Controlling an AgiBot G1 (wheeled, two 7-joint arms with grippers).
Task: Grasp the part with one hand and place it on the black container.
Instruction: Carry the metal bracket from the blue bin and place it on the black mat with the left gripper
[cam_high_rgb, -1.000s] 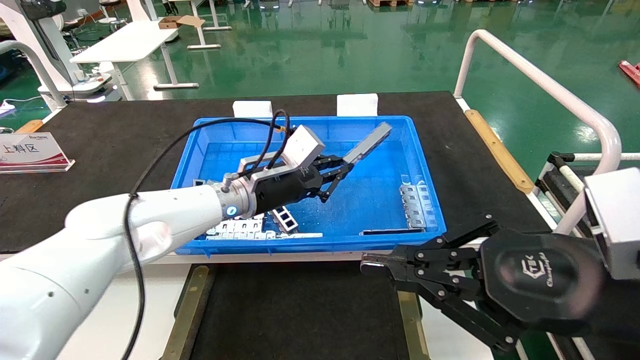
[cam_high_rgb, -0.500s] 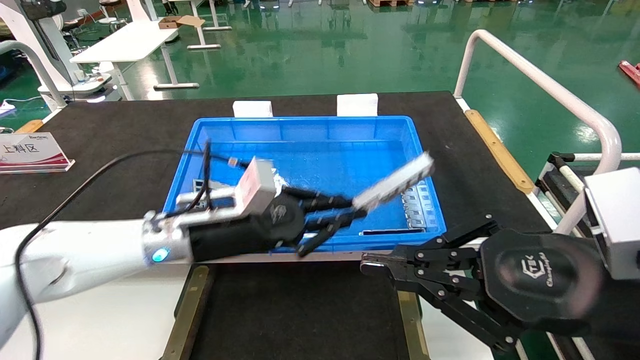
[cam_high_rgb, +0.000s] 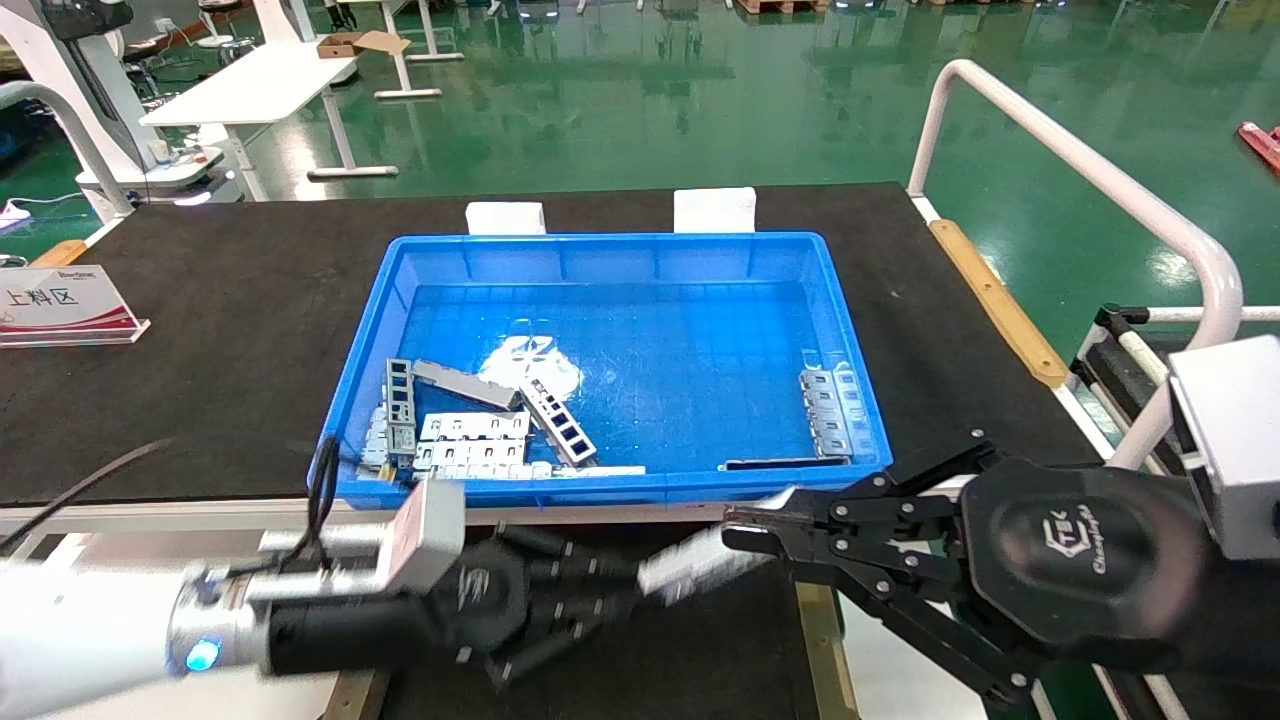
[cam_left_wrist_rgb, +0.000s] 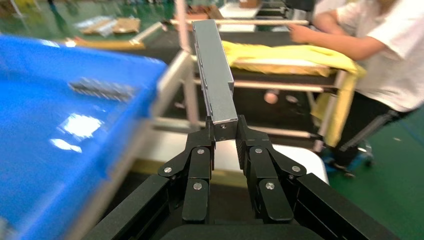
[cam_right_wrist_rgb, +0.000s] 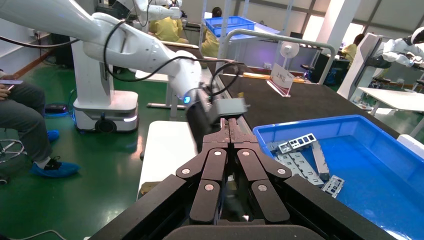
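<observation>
The part (cam_high_rgb: 700, 562), a long silver-grey channel bar, is held by one end in my left gripper (cam_high_rgb: 640, 585), which is shut on it. It hangs low over the black container (cam_high_rgb: 700, 665), in front of the blue bin (cam_high_rgb: 610, 248). In the left wrist view the part (cam_left_wrist_rgb: 215, 75) juts straight out from the left gripper (cam_left_wrist_rgb: 225, 131). The bar's far end passes behind the tips of my right gripper (cam_high_rgb: 735, 530). That gripper hangs shut and empty at the container's right side. In the right wrist view the right gripper (cam_right_wrist_rgb: 229, 122) has its fingers pressed together.
The blue bin holds several metal pieces (cam_high_rgb: 470, 440) at its front left and more (cam_high_rgb: 825, 410) at its right wall. Brass strips (cam_high_rgb: 372, 620) edge the container. A white rail (cam_high_rgb: 1080, 165) stands at the right. A sign (cam_high_rgb: 60, 305) stands at the far left.
My left arm has carried the part out of the blue bin and toward me, to over the black container. The right arm has not moved.
</observation>
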